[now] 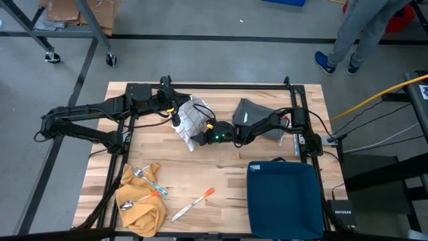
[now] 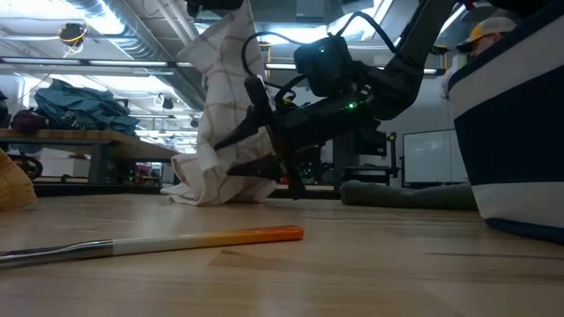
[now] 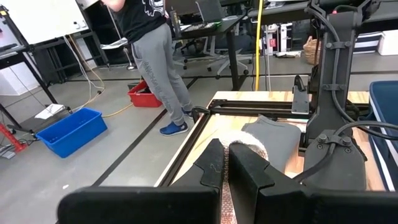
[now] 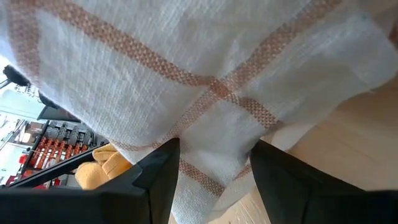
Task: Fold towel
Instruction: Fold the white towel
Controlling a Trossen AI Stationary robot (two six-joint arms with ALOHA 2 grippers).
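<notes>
Where pinched, limp checked towel [image 1: 190,117]

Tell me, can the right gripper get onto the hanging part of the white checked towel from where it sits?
Probably yes. The right gripper is open, its fingers pointed straight at the white checked towel with nothing between. The left gripper is shut on the towel's upper part, holding it up off the table.
</notes>
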